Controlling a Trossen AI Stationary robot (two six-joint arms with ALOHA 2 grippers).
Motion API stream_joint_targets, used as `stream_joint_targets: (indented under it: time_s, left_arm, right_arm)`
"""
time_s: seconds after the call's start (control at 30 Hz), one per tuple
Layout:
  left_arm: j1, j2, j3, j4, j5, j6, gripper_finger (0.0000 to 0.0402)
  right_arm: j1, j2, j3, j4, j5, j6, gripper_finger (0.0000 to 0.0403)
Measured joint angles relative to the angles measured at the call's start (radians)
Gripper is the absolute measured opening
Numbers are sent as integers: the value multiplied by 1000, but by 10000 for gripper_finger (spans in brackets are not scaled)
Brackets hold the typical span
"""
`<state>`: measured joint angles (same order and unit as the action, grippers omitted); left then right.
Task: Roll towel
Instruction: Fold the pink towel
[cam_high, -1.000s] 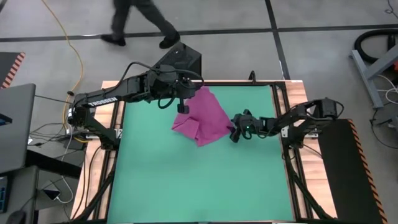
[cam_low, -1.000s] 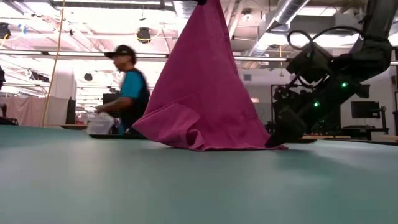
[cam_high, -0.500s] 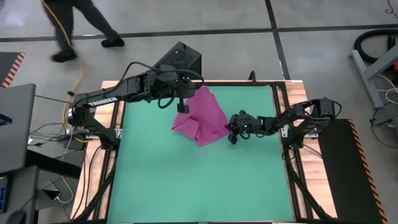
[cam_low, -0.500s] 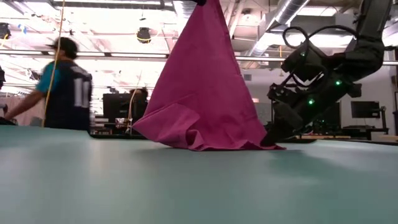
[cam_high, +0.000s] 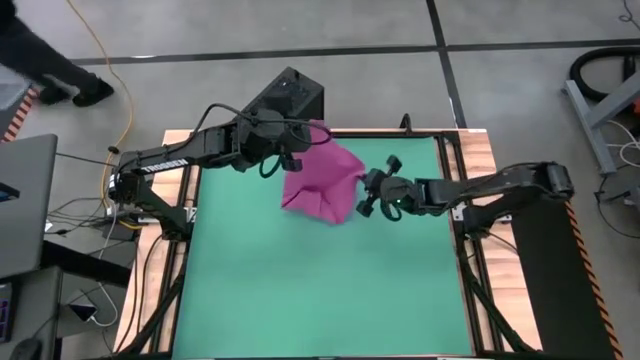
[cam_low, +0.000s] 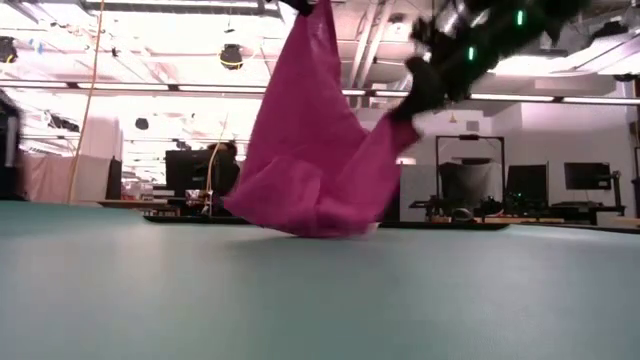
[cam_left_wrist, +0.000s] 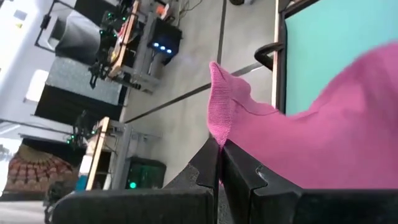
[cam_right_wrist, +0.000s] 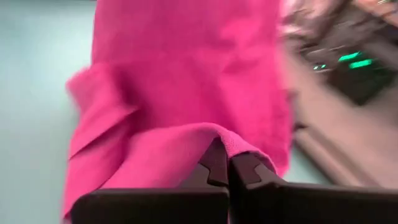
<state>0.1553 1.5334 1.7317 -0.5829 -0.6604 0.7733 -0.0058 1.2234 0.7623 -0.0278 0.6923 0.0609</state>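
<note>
Since prev. frame, right gripper (cam_high: 362, 195) has lifted the towel (cam_high: 320, 182) edge off the green mat (cam_high: 320, 290), clenched on cloth. Left gripper (cam_high: 290, 163), arm marked TROSSEN, pinches the opposite corner near mat's far edge.

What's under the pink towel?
The green mat lies under the towel; its bottom folds rest there. The left gripper and right gripper, both shut on it, hold its corners up. Anything under the folds is hidden.
</note>
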Motion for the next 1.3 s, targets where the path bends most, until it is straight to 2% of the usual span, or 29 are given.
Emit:
stream_joint_targets:
  time_s: [0.13,0.23,0.4,0.57,0.7,0.93,1.1,1.3]
  left_arm:
    - [4,-40,0,-2,6,-33,0]
    - [6,-92,0,17,33,-34,0]
    - [15,-191,1,31,47,-51,0]
    - [38,-251,2,-38,51,-134,0]
    - [52,-256,1,-152,54,-202,0]
    - [26,-256,-19,-290,32,-326,0]
    - [-68,-258,-19,-375,-38,-408,0]
    - [-246,-257,-19,-418,-68,-561,0]
  right_arm:
    - [42,-40,150,-225,193,-13,3]
    - [63,-51,236,-310,313,-75,3]
    - [83,-58,344,-325,517,-213,3]
    - [97,-58,425,-316,696,-341,3]
    - [115,-58,470,-269,755,-442,3]
    - [182,-58,497,-268,798,-455,3]
    - [292,-47,497,-253,876,-456,3]
    - [444,-8,497,-140,880,-483,3]
